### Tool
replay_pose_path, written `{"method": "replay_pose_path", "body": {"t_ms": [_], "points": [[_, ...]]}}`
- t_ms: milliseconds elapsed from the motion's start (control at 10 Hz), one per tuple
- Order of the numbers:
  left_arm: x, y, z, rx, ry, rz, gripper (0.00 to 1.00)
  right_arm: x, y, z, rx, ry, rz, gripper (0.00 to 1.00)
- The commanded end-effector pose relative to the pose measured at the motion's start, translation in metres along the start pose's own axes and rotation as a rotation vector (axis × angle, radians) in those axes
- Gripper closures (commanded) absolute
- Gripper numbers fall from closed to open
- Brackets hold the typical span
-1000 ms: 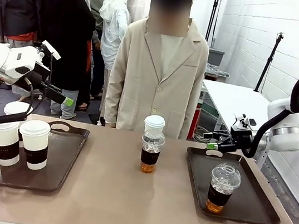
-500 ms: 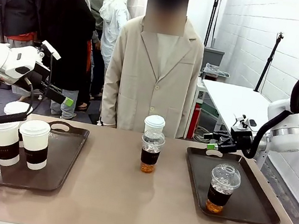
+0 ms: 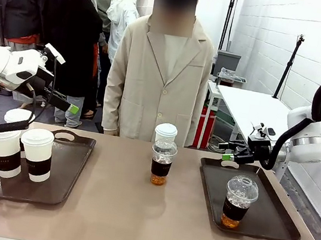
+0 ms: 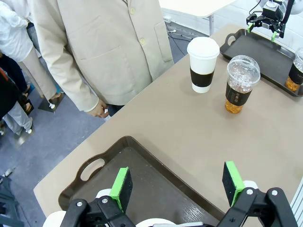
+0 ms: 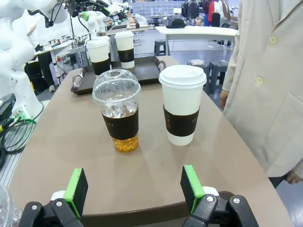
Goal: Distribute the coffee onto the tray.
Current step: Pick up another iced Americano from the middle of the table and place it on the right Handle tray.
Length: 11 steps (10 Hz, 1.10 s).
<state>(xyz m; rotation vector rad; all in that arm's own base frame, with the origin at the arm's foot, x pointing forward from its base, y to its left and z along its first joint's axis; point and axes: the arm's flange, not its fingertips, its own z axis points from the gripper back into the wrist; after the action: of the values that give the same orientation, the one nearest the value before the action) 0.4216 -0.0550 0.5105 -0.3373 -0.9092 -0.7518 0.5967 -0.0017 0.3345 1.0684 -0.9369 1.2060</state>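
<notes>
Midway through the coffee round, seen from my remote station. At the table's 9 o'clock side, the left tray already carries three white lidded cups, crowded toward its left edge. The left gripper hangs above that tray with its green pads spread wide and nothing between them.

At the table's centre two drinks wait to be placed: a clear dome-lidded cup of amber liquid, and a fourth white cup at its 12 o'clock. At 3 o'clock the right tray holds a second dome cup near its 7 o'clock corner. The right gripper hovers over the tray's 11 o'clock corner, jaws fully apart and empty.

By my count four of six drinks are on trays and two are left — presumably the white one goes left and the clear one right.

The front camera lines the two centre cups up so they overlap. Both wrist cameras show them standing apart, side by side. From the right wrist the dome cup sits at 11 o'clock and the white cup at 1 o'clock, both well clear of the pads. The left wrist view adds the person's hand — hanging just past the far table edge.
</notes>
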Motion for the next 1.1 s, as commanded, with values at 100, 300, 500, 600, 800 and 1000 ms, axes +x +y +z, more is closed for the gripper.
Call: {"method": "replay_pose_path", "body": {"t_ms": [100,300,500,600,800,1000], "points": [[-0.002,0.001,0.000,-0.004,0.000,0.004,0.00,-0.004,-0.005,-0.012,0.006,-0.001,0.011,0.00],[-0.002,0.001,0.000,-0.004,0.000,0.004,0.00,-0.007,-0.011,-0.026,0.029,0.000,0.015,0.00],[-0.002,0.001,0.000,-0.004,0.000,0.004,0.00,-0.009,-0.014,-0.039,0.053,-0.003,0.018,0.00],[-0.002,0.001,0.000,-0.004,0.000,0.004,0.00,-0.010,-0.016,-0.046,0.071,-0.009,0.016,0.00],[-0.002,0.001,0.000,-0.004,0.000,0.004,0.00,-0.015,-0.022,-0.067,0.118,-0.004,0.018,0.00],[-0.002,0.001,0.000,-0.004,0.000,0.004,0.00,-0.019,-0.025,-0.082,0.149,-0.006,0.014,0.00]]}}
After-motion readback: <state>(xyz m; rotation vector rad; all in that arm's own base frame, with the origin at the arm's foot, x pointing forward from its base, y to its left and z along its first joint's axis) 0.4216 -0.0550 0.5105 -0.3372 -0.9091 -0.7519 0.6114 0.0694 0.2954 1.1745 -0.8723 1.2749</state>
